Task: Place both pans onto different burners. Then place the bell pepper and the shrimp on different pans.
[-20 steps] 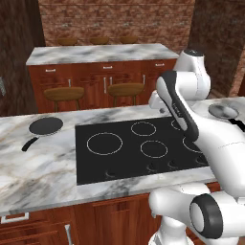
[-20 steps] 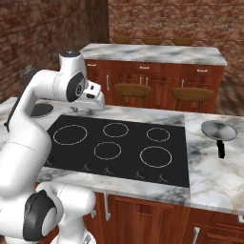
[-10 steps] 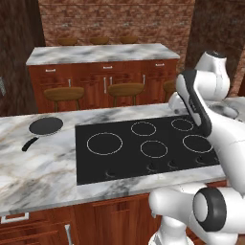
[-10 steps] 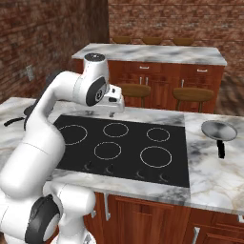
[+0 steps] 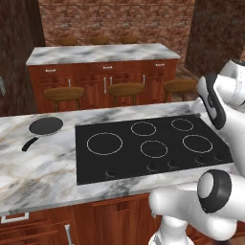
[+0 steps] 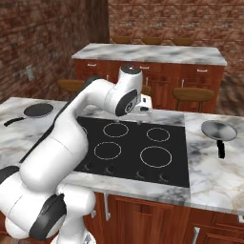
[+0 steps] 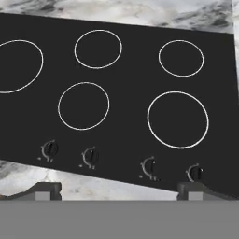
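Claw (image 6: pixel 145 110) high above the middle of the cooktop, fingers spread wide and holding nothing. Swung rightward above the cooktop since a second ago. Steel pan (image 6: pixel 218 129) at the counter's (image 6: pixel 209 171) right end, handle toward the front edge. Black pan (image 6: pixel 38 110) at the left end, handle toward the front-left corner. Steel pan probably the nearer, off to the claw's right. All burners (image 7: pixel 177 119) bare.
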